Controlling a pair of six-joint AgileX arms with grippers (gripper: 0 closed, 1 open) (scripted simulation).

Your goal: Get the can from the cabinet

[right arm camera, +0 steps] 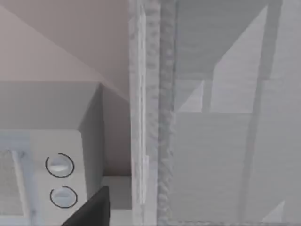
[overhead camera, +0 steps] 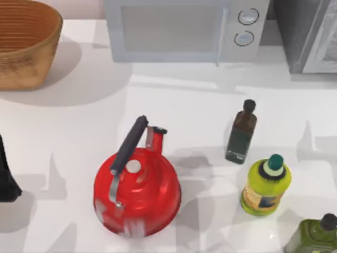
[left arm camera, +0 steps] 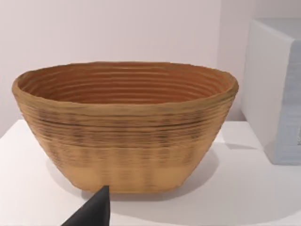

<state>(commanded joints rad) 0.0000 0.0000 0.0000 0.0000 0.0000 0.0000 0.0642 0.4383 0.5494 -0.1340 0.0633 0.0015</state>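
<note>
A white table (overhead camera: 63,121) is seen from above, with a white microwave (overhead camera: 181,29) set along its far edge and a grey cabinet (overhead camera: 310,34) beside it at the far right corner. In the right wrist view the cabinet (right arm camera: 221,117) is faced close up; its front panel is seen with the microwave's two dials just beside it, and whether a can lies inside cannot be told, since the interior is hidden. A woven basket (overhead camera: 23,42) stands at the far left corner, and in the left wrist view its ribbed inside (left arm camera: 127,84) is seen bare as far as the rim allows. A red kettle (overhead camera: 137,192) with a dark handle sits near the middle front of the table. To its right a yellow-green bottle (overhead camera: 266,184) with a green cap is placed, with a dark brown bottle (overhead camera: 241,132) behind it and an olive bottle (overhead camera: 316,234) at the front right corner. The left gripper (overhead camera: 6,176) is seen as a dark shape at the left edge of the table, nothing being held by it as far as can be seen; how far its fingers are parted cannot be told. Of the right gripper (right arm camera: 91,209) only one dark fingertip is shown, before the cabinet, and its opening cannot be told either.
</note>
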